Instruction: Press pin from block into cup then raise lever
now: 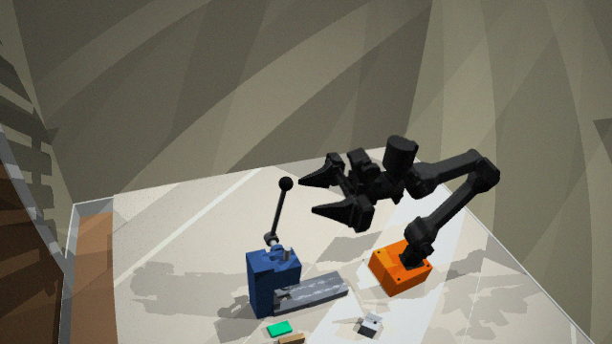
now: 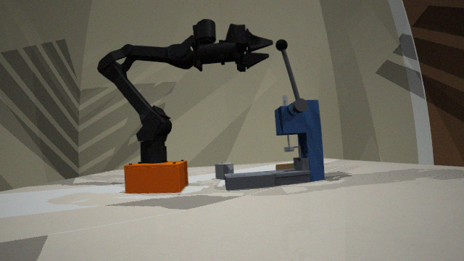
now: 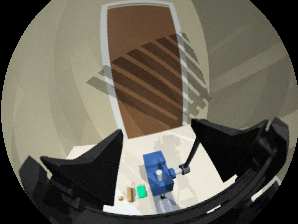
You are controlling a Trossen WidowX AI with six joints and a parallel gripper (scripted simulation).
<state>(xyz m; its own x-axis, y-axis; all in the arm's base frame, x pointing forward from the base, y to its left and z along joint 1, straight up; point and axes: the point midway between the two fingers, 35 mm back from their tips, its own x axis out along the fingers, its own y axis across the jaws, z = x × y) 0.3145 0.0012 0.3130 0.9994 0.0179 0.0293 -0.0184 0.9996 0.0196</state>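
On the worktop's near side, the block waits off the press

Toward the near edge of the worktop in the top view, the grey block (image 1: 369, 326) (image 2: 224, 171) sits on the surface, apart from the press bed (image 1: 317, 292) (image 2: 254, 181). Deeper in from that edge stands the blue press (image 1: 260, 289) (image 2: 316, 141) (image 3: 154, 164), its lever (image 1: 278, 212) (image 2: 291, 74) (image 3: 193, 150) raised. The orange base (image 1: 382, 276) (image 2: 154, 179) lies over toward the right edge. The claw (image 1: 306, 195) (image 2: 270, 49) (image 3: 157, 127) is level and high, its fingers wide apart with nothing between them, their tips close to the lever's black knob (image 1: 286, 183) (image 2: 281, 45).

The step in hand looks to be fetching the block; pressing must wait. I would back the claw off toward the base first, so that no finger nudges the knob, then swing it toward the near edge and tip it downward over the block. Square the fingers to two opposite sides and grip low enough to hold firmly, leaving the pin free; I cannot make the pin out clearly. Lift above the bed before travelling, carry the block level, and come in from the bed's outer end, below the punch (image 2: 288, 141). Align before releasing: a slight offset could jam the pin.
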